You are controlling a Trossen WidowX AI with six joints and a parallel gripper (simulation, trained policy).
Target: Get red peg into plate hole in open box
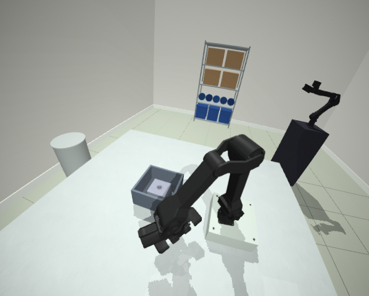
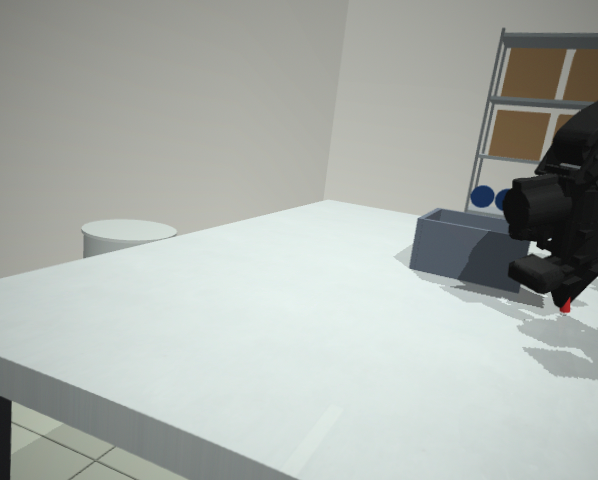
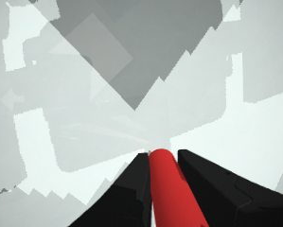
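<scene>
The red peg point(image 2: 564, 306) point(image 3: 174, 194) stands roughly upright between the fingers of my gripper point(image 2: 561, 300) point(image 3: 162, 160), which is shut on it. Only the peg's lower end shows below the fingertips in the exterior view, at or just above the table; I cannot tell whether it touches. In the top view the arm hides the peg. The open grey-blue box point(image 1: 143, 198) point(image 2: 439, 248) stands beside the gripper, towards the back. The pale plate point(image 1: 153, 191) lies at its bottom, and its round hole point(image 1: 159, 187) shows empty.
The arm's pale base block point(image 1: 245, 229) stands on the white table point(image 1: 66, 238) point(image 2: 237, 335), right of the box. The forearm passes close to the box's right wall. A white cylinder point(image 1: 70, 149) point(image 2: 128, 235), a shelf rack and a second arm on a dark pedestal point(image 1: 298, 153) are off the table.
</scene>
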